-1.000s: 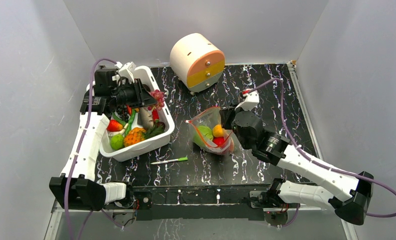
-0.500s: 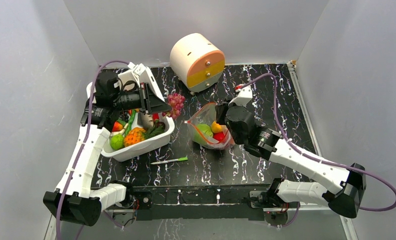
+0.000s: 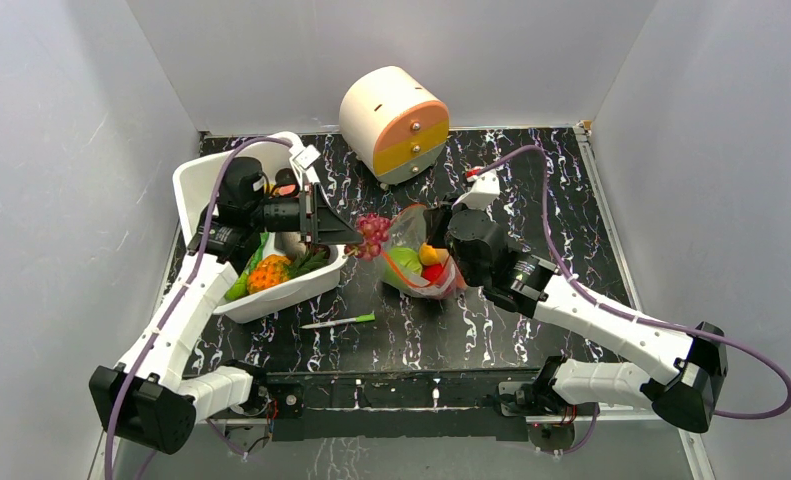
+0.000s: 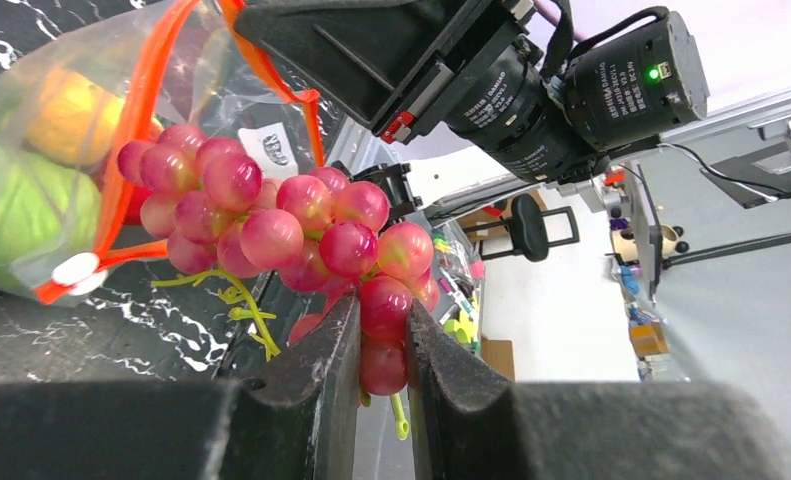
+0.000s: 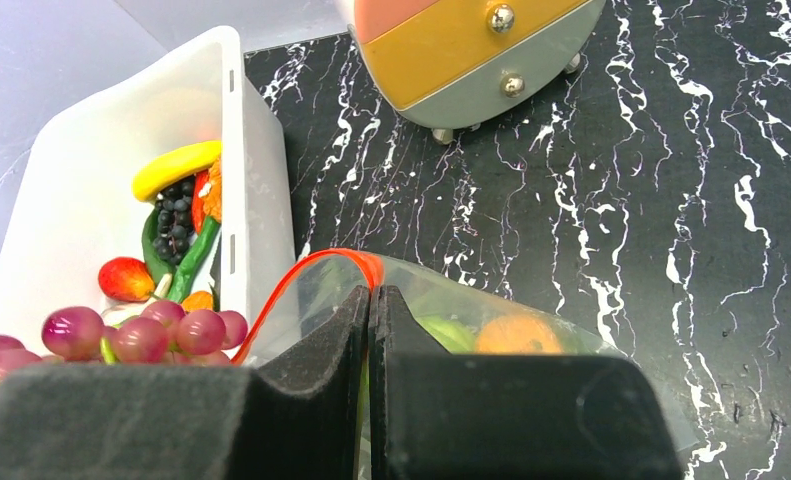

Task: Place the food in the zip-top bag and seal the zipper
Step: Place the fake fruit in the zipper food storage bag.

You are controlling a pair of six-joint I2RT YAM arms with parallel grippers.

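Note:
My left gripper (image 4: 383,315) is shut on the lowest grapes of a pink-red toy grape bunch (image 4: 291,225), held in the air just left of the zip-top bag's mouth (image 3: 373,235). The clear zip-top bag (image 3: 416,262) lies mid-table with a green piece (image 3: 405,266), an orange one (image 3: 434,255) and a red one (image 3: 434,272) inside. My right gripper (image 5: 371,295) is shut on the bag's upper edge at the red-orange zipper (image 5: 301,280), holding the mouth open toward the grapes. More food sits in the white bin (image 3: 196,180).
A round cream drawer unit (image 3: 396,122) with orange and yellow fronts stands at the back. A thin white-and-green stick (image 3: 339,321) lies on the black marbled table near the front. The bin sits tilted at the left, under my left arm.
My left arm has swung right from over the bin, carrying the grapes to the bag's mouth. My right gripper has shifted slightly left, still holding the bag's edge.

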